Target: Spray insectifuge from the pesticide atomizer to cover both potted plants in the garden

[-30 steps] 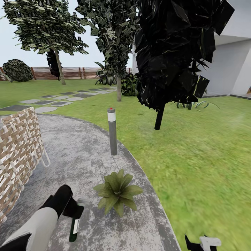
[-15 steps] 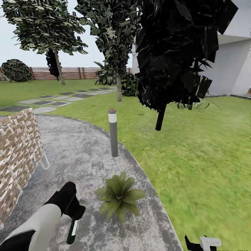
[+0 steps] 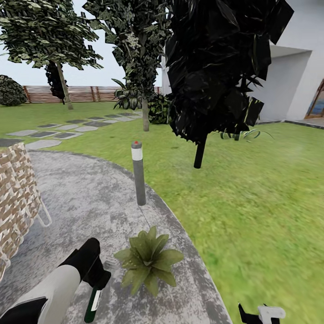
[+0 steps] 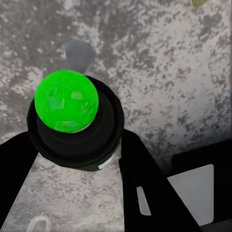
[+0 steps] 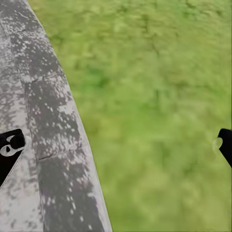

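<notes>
My left gripper (image 3: 97, 282) is shut on the pesticide atomizer (image 3: 92, 302), a slim dark green bottle with a white label, hanging low over the grey patio (image 3: 90, 198). In the left wrist view the atomizer's bright green round top (image 4: 67, 101) sits between my black fingers (image 4: 145, 183). One potted plant (image 3: 148, 260), a low rosette of broad green leaves, stands on the patio just right of the bottle, its pot hidden under the leaves. The second potted plant is out of view. My right gripper (image 5: 116, 145) is open above the patio's edge and the lawn.
A grey bollard lamp (image 3: 138, 173) stands at the patio edge beyond the plant. A woven chair (image 3: 15, 202) is at the left. Lawn (image 3: 252, 202) spreads to the right, with a dark tree (image 3: 198, 153), stepping stones (image 3: 54, 132), a wooden fence (image 3: 85, 93) and the house (image 3: 292, 85).
The whole picture has shifted left, so the camera has turned right. My left gripper keeps its hold on the atomizer beside the plant.
</notes>
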{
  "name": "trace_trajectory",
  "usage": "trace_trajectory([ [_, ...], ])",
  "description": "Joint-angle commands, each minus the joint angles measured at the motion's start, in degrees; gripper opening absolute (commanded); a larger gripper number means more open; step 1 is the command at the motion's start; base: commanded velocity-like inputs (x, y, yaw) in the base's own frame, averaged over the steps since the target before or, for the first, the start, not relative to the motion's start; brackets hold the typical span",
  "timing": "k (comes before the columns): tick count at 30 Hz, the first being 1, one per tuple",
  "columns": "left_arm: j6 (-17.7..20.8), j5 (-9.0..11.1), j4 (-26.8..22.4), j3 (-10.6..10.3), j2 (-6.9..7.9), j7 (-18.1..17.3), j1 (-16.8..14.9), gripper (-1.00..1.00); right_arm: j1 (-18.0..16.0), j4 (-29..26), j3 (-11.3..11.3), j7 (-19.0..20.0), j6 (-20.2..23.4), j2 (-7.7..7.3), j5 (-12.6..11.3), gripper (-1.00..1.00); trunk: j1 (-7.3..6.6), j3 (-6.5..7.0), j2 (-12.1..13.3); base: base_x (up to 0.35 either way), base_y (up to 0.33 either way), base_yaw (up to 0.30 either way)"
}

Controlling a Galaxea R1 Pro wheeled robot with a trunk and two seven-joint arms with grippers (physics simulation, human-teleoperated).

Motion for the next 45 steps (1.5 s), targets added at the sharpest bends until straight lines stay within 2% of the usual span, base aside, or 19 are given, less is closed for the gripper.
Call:
trace_trajectory([
  [1,0.16,-0.66,-0.07,0.43,-0.1,-0.48,-0.05,-1.0,-0.04,0.02,-0.45,0.49,-0.17,0.0,0.06,1.0,0.02,-0.06,-0.02,0.282,0.006,-0.001],
  [11,0.16,-1.12,-0.28,0.32,0.49,-0.48,-1.09,-1.0,-0.04,0.11,-0.45,0.49,-0.17,0.0,0.06,1.0,0.02,-0.06,-0.02,0.032,0.001,0.0],
  [14,0.17,-3.06,-0.06,-1.48,0.58,-1.04,-2.46,-1.0,-0.04,0.11,-0.43,0.49,-0.17,0.0,0.06,1.0,0.02,-0.06,-0.02,0.0,0.0,0.0],
  [17,0.13,-4.71,0.96,-2.18,0.67,-4.07,-3.18,-1.0,-0.04,0.11,-0.42,0.49,-0.17,0.0,0.06,1.0,0.02,-0.06,-0.02,0.0,0.0,0.0],
  [19,0.07,-7.46,1.49,-2.28,0.85,-4.99,-2.78,-1.0,-0.04,0.11,-0.42,0.49,-0.17,0.0,0.06,1.0,0.02,-0.06,-0.02,0.0,0.0,0.0],
  [21,-0.05,-8.43,1.58,-2.29,2.18,-5.18,-2.55,-1.0,-0.04,0.11,-0.42,0.49,-0.17,0.0,0.06,1.0,0.02,-0.06,-0.02,0.0,0.0,0.0],
  [23,-0.18,-8.64,1.6,-2.3,3.35,-5.79,-2.5,-1.0,-0.04,0.11,-0.42,0.49,-0.17,0.0,0.06,1.0,0.02,-0.06,-0.02,0.0,0.0,0.0],
  [25,-0.52,-8.8,1.6,-2.3,4.92,-8.61,-2.47,-1.0,-0.04,0.11,-0.42,0.49,-0.17,0.01,0.06,1.0,0.02,-0.06,-0.02,0.0,0.0,0.0],
  [27,-0.78,-9.05,1.55,-2.32,5.66,-11.83,-2.46,-1.0,-0.04,0.11,-0.42,0.49,-0.17,0.0,0.06,1.0,0.02,-0.06,-0.02,0.0,0.0,0.0],
  [30,-0.77,-9.26,1.52,-2.3,5.6,-13.35,-2.7,-1.0,-0.04,0.11,-0.42,0.5,-0.17,0.03,0.07,1.0,0.02,-0.06,-0.02,0.0,0.0,0.0],
  [38,-0.43,-9.18,1.29,-2.16,4.88,-13.74,-3.31,-1.0,-0.04,0.11,-0.42,0.49,-0.17,0.01,0.09,1.0,0.02,-0.06,-0.02,0.156,0.0,0.0],
  [40,-0.58,-9.2,1.45,-3.59,5.07,-13.75,-2.72,-1.0,-0.04,0.11,-0.42,0.49,-0.17,0.0,0.09,1.0,0.02,-0.06,-0.02,0.045,0.0,0.0],
  [42,-0.61,-9.13,1.51,-6.85,5.26,-13.75,-2.46,-1.0,-0.04,0.11,-0.42,0.49,-0.17,0.0,0.07,1.0,0.02,-0.06,-0.02,0.013,0.0,0.0],
  [45,-0.68,-8.97,1.67,-9.12,5.37,-13.76,-2.32,-1.0,-0.04,0.11,-0.42,0.49,-0.17,0.0,0.06,1.0,0.02,-0.06,-0.02,0.003,0.0,0.0],
])
